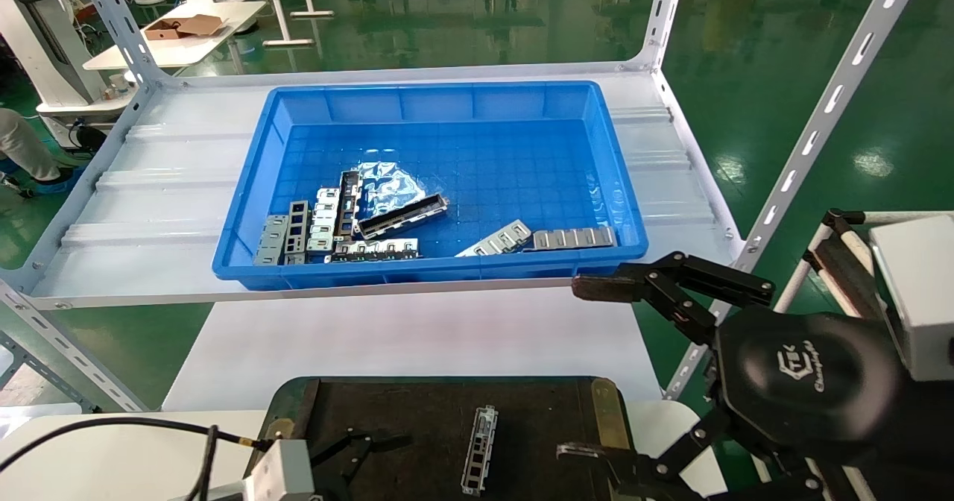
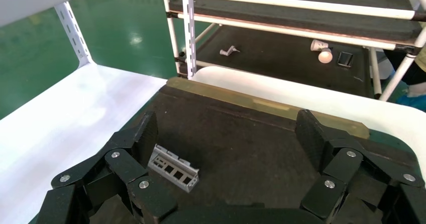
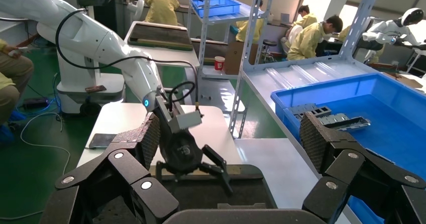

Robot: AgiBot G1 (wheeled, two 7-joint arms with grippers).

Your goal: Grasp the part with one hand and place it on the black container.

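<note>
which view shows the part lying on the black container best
The left wrist view: the part lies close below, side walls and cutouts plain, on the black container between the open left gripper fingers. The head view shows it whole but farther off. The right wrist view shows no clear sight of it.

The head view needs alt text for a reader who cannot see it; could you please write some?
One grey metal part lies on the black container near the camera, between the open left hand and the open right hand. Behind it, a blue bin on a shelf holds more parts.
</note>
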